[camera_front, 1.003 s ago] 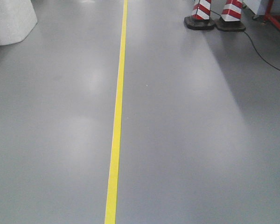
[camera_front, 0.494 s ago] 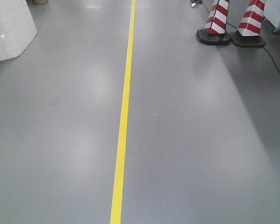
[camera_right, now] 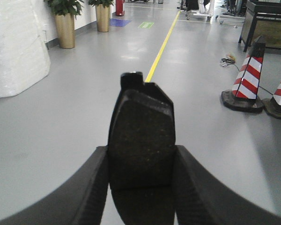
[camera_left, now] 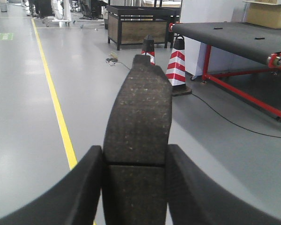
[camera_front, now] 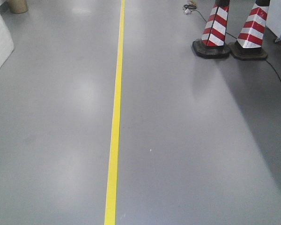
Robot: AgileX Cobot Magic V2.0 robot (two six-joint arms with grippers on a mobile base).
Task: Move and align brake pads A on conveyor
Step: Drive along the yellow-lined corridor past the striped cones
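Observation:
My left gripper (camera_left: 136, 161) is shut on a brake pad (camera_left: 140, 117), a dark-grey curved pad with a centre groove that sticks out forward over the floor. A second brake pad (camera_right: 141, 140) is clamped the same way in my right gripper (camera_right: 140, 159), its black backing plate tab showing at the far end. The conveyor (camera_left: 234, 37), a dark belt on a red frame, stands ahead to the right in the left wrist view, well away from both grippers. Two small dark objects lie on the belt, too small to identify.
Grey floor carries a yellow line (camera_front: 114, 122) running ahead. Two red-and-white cones (camera_front: 214, 33) with a black cable (camera_front: 276, 75) stand front right. A white wrapped bulk (camera_right: 16, 47), potted plants (camera_right: 65, 23) and a dark wooden-sided crate (camera_left: 136, 26) lie farther off.
The front view has shifted: the cones sit larger and lower in the frame, the white bulk has slid partly off the left edge, and the yellow line has swung slightly left.

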